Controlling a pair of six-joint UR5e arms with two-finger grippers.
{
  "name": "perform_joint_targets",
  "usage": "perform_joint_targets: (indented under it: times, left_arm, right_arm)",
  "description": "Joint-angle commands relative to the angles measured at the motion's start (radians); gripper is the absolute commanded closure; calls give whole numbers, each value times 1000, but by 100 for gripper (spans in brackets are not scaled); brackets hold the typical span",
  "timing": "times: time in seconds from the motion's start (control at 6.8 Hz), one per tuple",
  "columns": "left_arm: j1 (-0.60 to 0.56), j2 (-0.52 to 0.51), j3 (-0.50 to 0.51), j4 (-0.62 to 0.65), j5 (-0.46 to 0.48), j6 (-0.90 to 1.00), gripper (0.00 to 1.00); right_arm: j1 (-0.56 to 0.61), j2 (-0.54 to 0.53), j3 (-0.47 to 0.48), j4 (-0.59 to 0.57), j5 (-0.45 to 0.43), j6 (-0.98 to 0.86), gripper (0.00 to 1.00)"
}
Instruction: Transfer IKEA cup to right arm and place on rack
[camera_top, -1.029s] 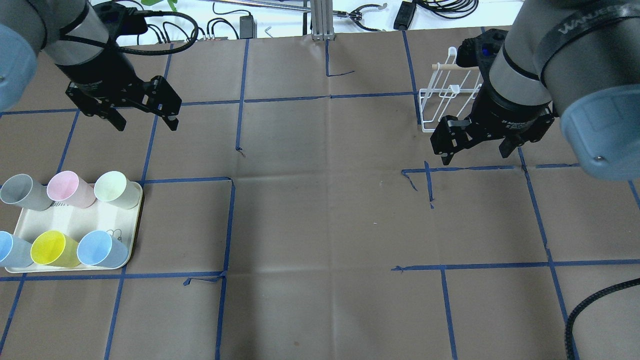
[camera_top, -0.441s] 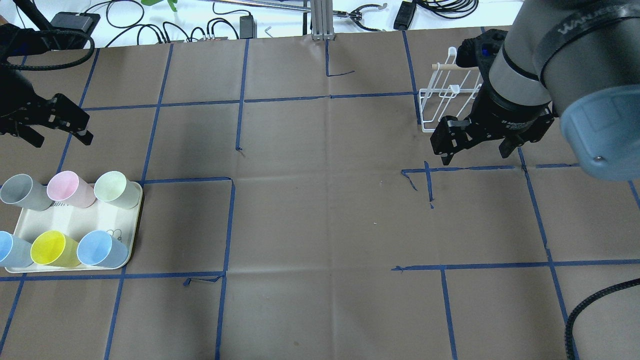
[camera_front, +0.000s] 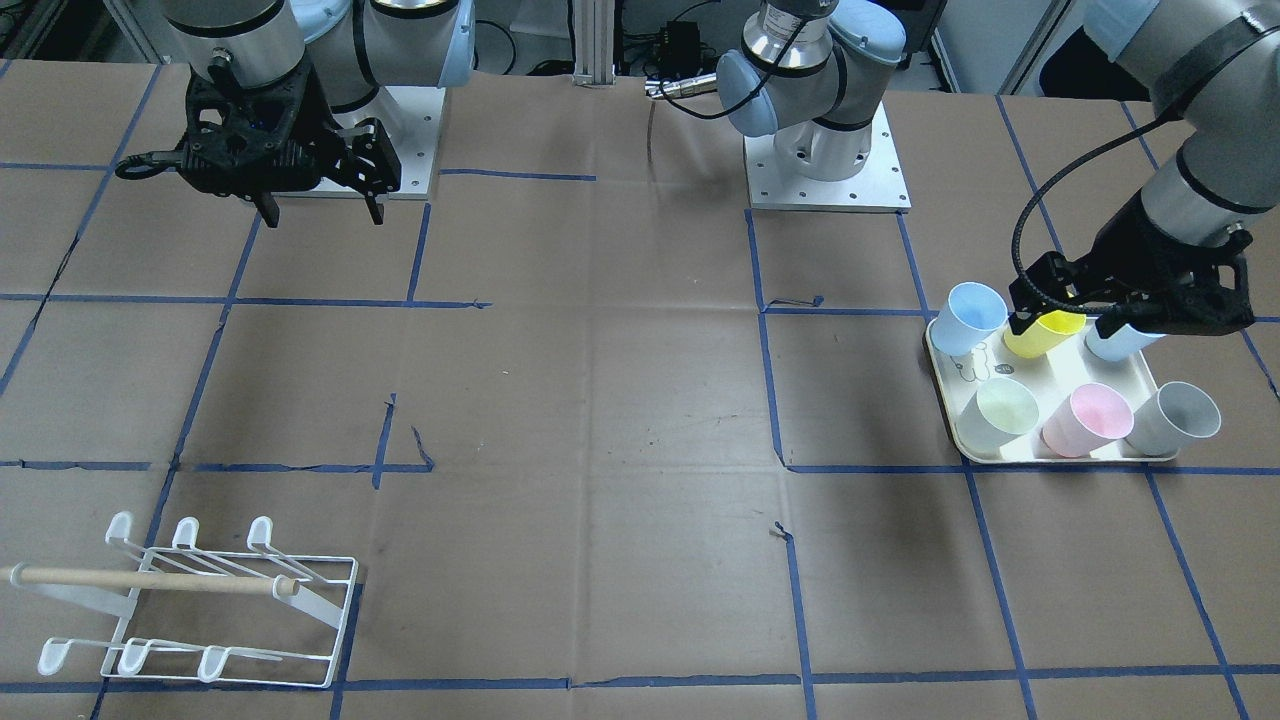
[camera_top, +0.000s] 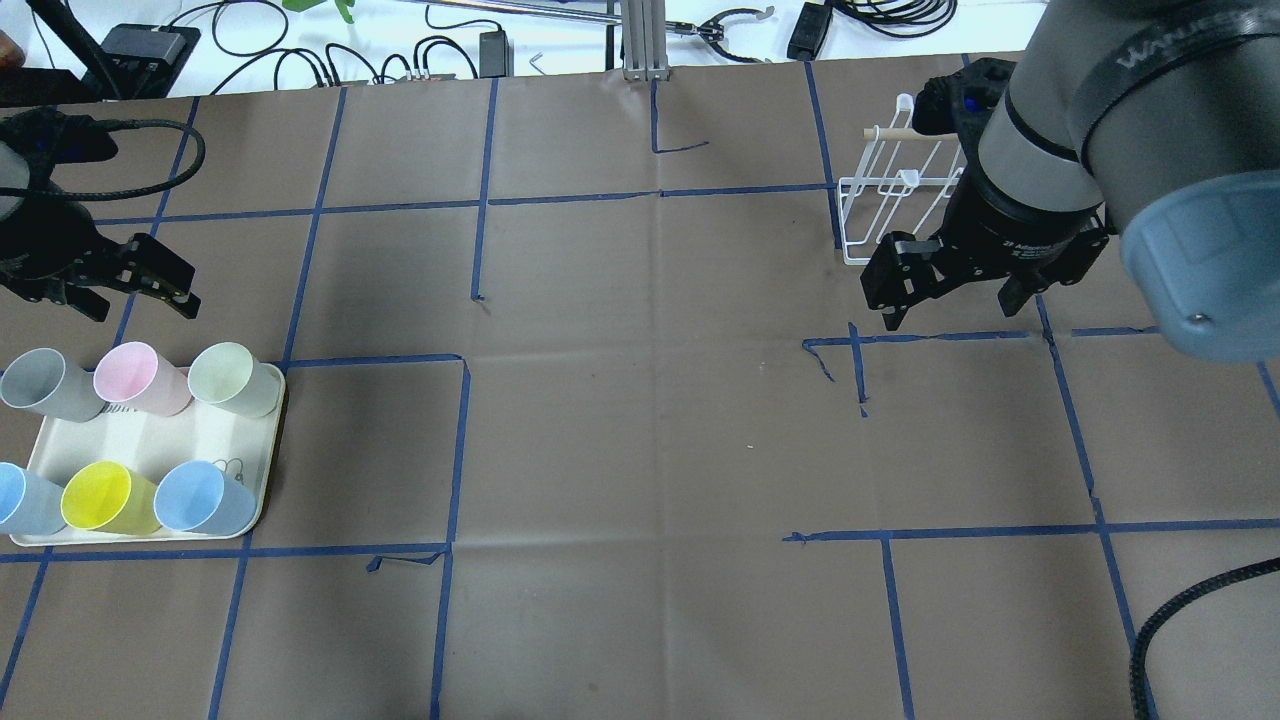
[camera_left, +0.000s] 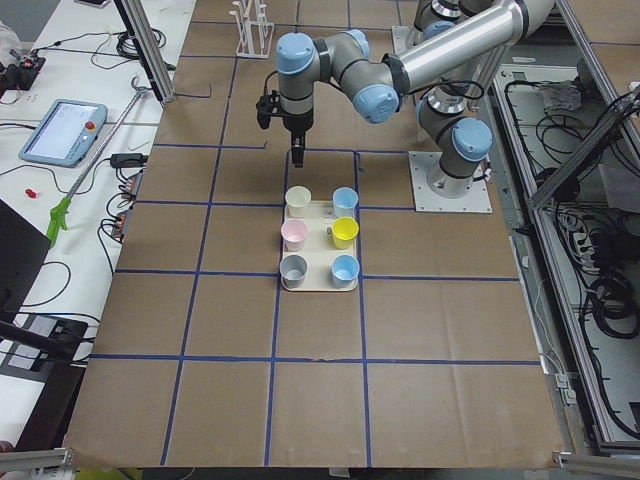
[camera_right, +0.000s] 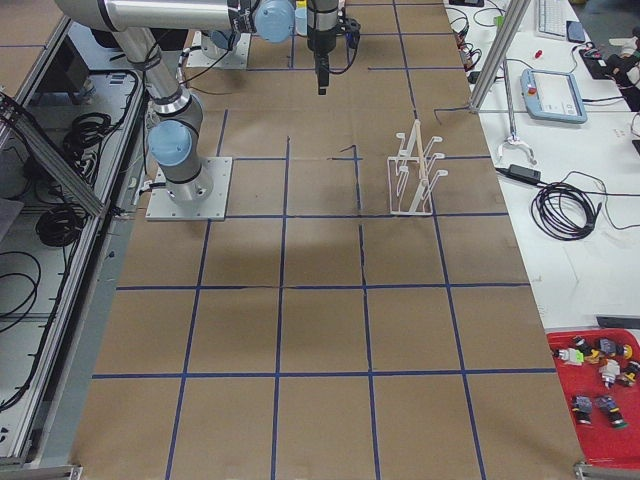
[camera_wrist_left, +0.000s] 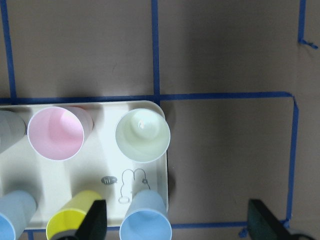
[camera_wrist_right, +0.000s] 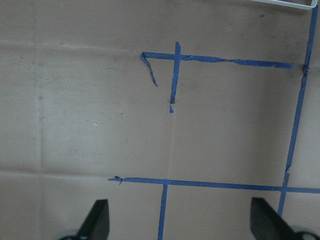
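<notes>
Because the overhead frame cuts off most of my left arm, I see only its black left gripper (camera_top: 140, 298) there, jaws spread wide and empty. The outermost light blue plastic cup (camera_top: 22, 500) is sliced by that edge too. Half of the small white wire rack with its wooden dowel (camera_top: 905, 178) sits behind the silver right arm (camera_top: 1040, 150). The black right gripper (camera_top: 950, 312) hangs just in front of the rack, jaws released, nothing between them.

Since a moment ago the left gripper has slid nearer the cream rectangular tray (camera_top: 150, 440), where all six pastel cups stand upright; the right gripper has not moved.

Front-facing, the left jaws cover part of the yellow plastic cup (camera_front: 1042, 342) and of the outermost blue one. Only the left wrist camera shows the second light blue cup (camera_wrist_left: 146, 222) just inside one fingertip (camera_wrist_left: 95, 222), with the pale green cup (camera_wrist_left: 142, 135) ahead of the jaws.
</notes>
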Motion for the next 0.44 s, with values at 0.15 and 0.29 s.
perform_joint_targets:
  times: [0.15,0.29]
  left_arm:
    - [-3,-73,-127,190,-5,-6,1]
    - [-3,-105,-144,236,-4,-5,1]
  right_arm:
    - [0,3,7,-38,35,3,0]
    - [0,8,45,-126,122,8,0]
